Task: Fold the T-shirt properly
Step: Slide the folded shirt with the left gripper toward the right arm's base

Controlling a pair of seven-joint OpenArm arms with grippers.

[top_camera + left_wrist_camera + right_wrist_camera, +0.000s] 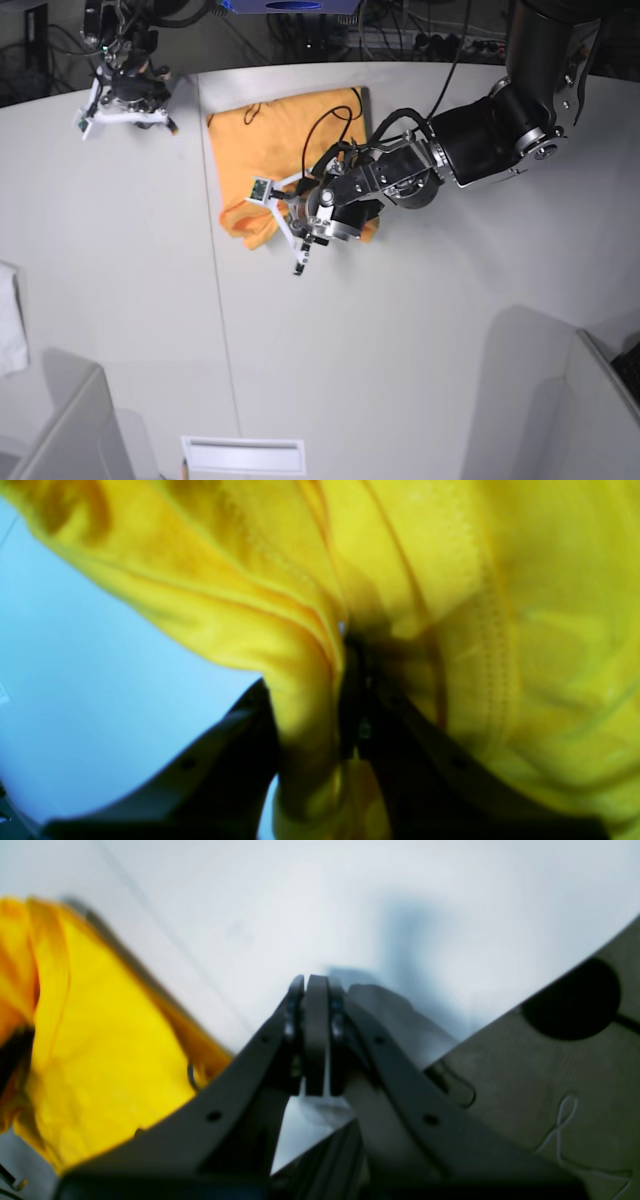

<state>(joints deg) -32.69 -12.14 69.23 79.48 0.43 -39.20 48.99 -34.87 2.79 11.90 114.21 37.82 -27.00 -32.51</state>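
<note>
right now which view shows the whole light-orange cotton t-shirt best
The base view: the light-orange cotton T-shirt lies in full on the white table. The left wrist view shows only blurred folds in the left gripper; the right wrist view shows one edge.

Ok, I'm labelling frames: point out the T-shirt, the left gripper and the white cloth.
T-shirt [285, 125]: base view, flat upper part.
Left gripper [350, 645]: left wrist view, fingertips pinching fabric.
White cloth [10, 330]: base view, left edge.

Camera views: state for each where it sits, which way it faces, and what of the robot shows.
Left wrist: sits behind the left gripper, looking along it into the T-shirt; jaws pinch a fold.
Right wrist: behind the right gripper, facing the bare table; jaws together, empty.
Base: overhead, looking down on the table; both arms show.
Shared: all three see the T-shirt.
</note>
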